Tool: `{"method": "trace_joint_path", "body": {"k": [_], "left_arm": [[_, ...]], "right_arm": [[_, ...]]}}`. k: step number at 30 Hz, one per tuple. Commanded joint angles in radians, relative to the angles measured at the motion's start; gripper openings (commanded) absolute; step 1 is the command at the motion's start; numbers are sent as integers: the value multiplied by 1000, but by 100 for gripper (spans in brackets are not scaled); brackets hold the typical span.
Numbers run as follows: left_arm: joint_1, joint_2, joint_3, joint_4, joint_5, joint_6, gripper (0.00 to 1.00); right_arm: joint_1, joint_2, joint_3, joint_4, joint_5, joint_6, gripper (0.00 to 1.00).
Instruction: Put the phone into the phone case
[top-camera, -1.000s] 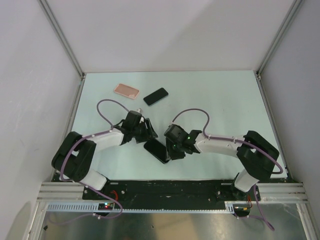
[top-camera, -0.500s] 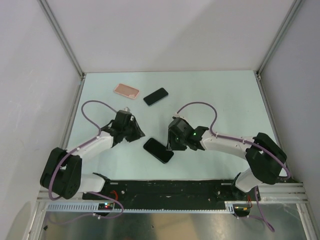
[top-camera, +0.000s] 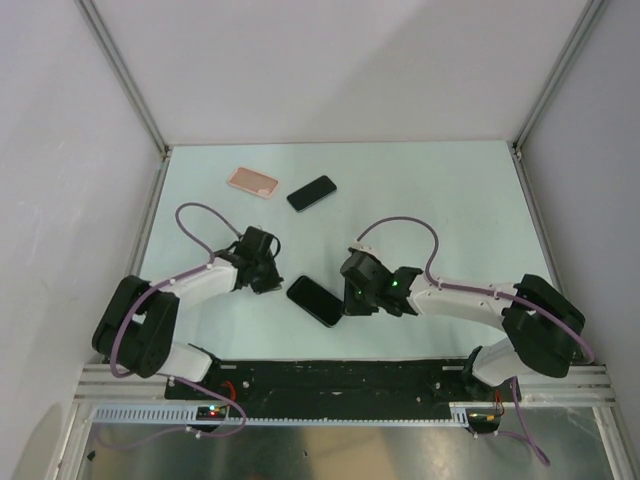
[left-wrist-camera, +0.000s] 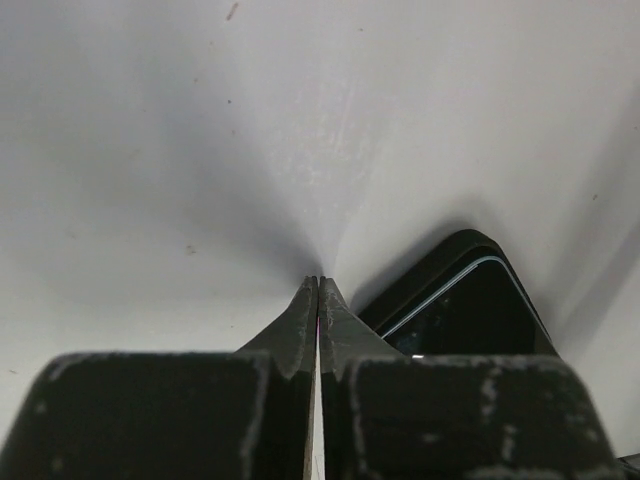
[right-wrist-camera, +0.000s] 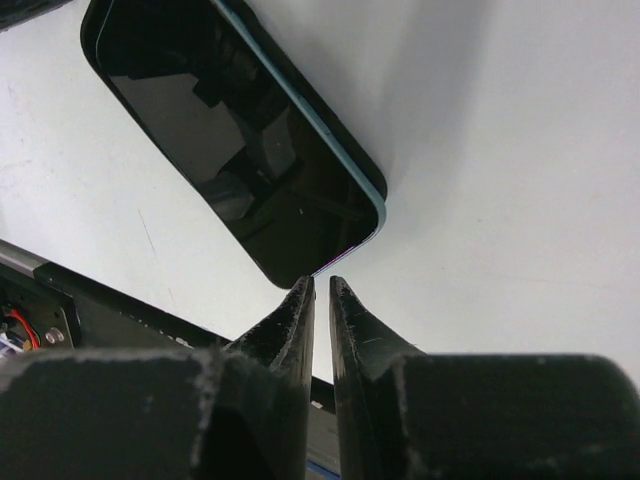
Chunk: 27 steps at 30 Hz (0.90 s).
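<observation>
The phone case (top-camera: 252, 181) is lying flat at the table's (top-camera: 440, 200) 11 o'clock, untouched and well apart from both arms. A far black phone (top-camera: 311, 193) is lying just beside it at its 4 o'clock. A near black phone (top-camera: 315, 301) is lying toward 6 o'clock, between the grippers. The left gripper (left-wrist-camera: 318, 285) is sitting at its 10 o'clock with jaws pressed together, holding nothing. The right gripper (right-wrist-camera: 322, 285) is hovering at its 3 o'clock corner, jaws narrowed to a slit, gripping nothing.
</observation>
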Motion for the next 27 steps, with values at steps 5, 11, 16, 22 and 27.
{"method": "trace_joint_path", "body": {"k": [5, 11, 16, 22, 27], "left_arm": [[-44, 36, 56, 3, -26, 19, 0], [-63, 66, 83, 4, -15, 30, 0], [-77, 84, 90, 3, -7, 31, 0], [-103, 92, 73, 4, -2, 15, 0], [-138, 94, 56, 6, -4, -5, 0]], "right_arm": [[27, 30, -4, 29, 39, 34, 13], [41, 39, -18, 24, 53, 39, 12], [51, 53, -37, 39, 50, 46, 11], [34, 88, -32, 75, 26, 40, 11], [15, 115, -1, 82, 20, 22, 11]]}}
